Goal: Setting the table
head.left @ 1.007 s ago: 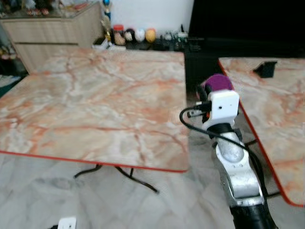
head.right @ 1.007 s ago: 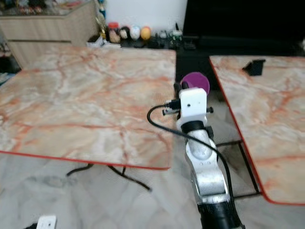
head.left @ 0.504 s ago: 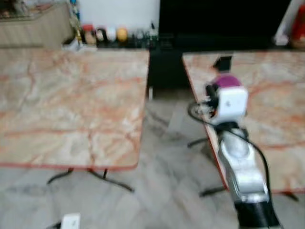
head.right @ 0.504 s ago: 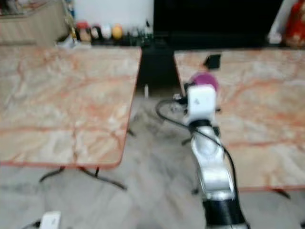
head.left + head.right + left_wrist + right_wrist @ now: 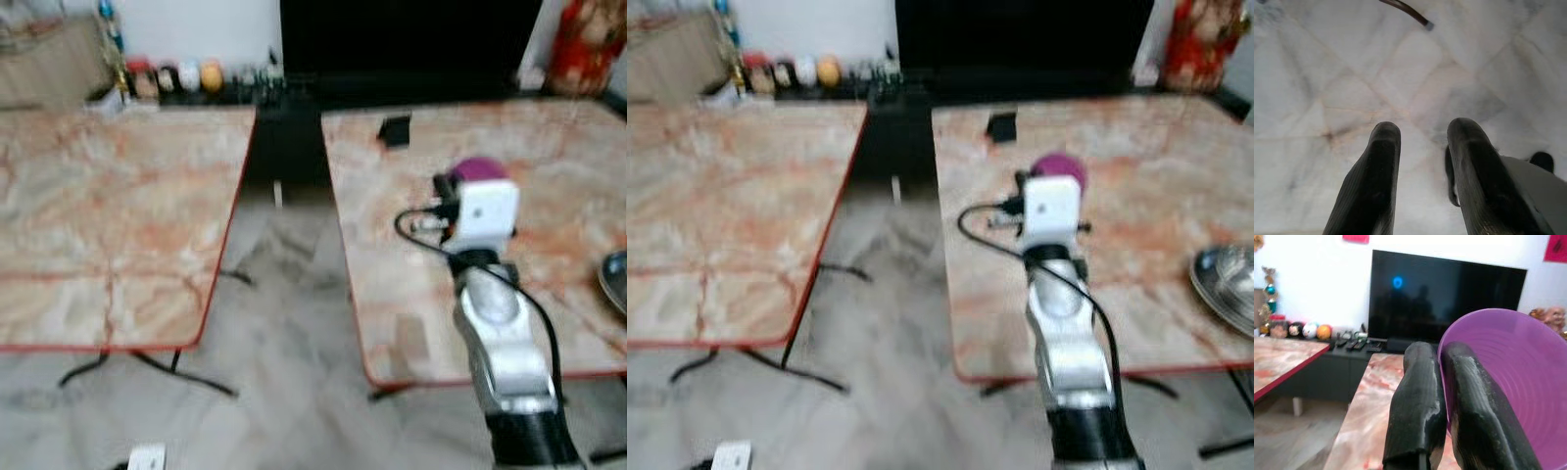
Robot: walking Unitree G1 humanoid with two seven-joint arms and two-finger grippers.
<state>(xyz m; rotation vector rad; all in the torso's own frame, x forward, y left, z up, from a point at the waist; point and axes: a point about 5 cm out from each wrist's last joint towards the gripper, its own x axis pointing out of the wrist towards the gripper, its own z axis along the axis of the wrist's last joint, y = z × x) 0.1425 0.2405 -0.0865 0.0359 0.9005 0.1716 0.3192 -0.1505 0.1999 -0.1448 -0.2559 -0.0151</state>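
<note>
A purple plastic bowl (image 5: pixel 1503 382) is pinched by its rim between the two black fingers of my right gripper (image 5: pixel 1442 377), which is shut on it. In the eye views the bowl (image 5: pixel 479 168) peeks out behind the white wrist camera, held above the near-left part of the right marble table (image 5: pixel 549 137). A shiny metal dish (image 5: pixel 1227 284) lies near that table's front edge. My left gripper (image 5: pixel 1422 131) hangs over the marble floor, open, with nothing between its fingers.
A second marble table (image 5: pixel 98 215) stands to the left, with a floor gap (image 5: pixel 284 284) between the two. A small black object (image 5: pixel 395 129) sits at the right table's far corner. Behind are a dark TV (image 5: pixel 1444 298) and a low cabinet with ornaments (image 5: pixel 186 76).
The view has swung to the right, so the right table now fills the right half. The right arm, still holding the purple bowl, now stands over that table rather than over the gap.
</note>
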